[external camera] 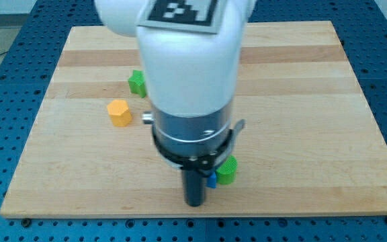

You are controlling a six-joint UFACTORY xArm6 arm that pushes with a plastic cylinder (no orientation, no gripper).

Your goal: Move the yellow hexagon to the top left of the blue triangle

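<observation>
The yellow hexagon (pixel 119 112) sits on the wooden counter (pixel 301 101) at the view's left, well apart from my tip (pixel 194 203). The tip stands near the counter's bottom edge, just beside a small blue block (pixel 211 179), mostly hidden behind the rod. A green block (pixel 228 171) touches the blue one on its right. Another green block (pixel 137 83) lies above the hexagon. The arm carries no fingers, only the rod.
</observation>
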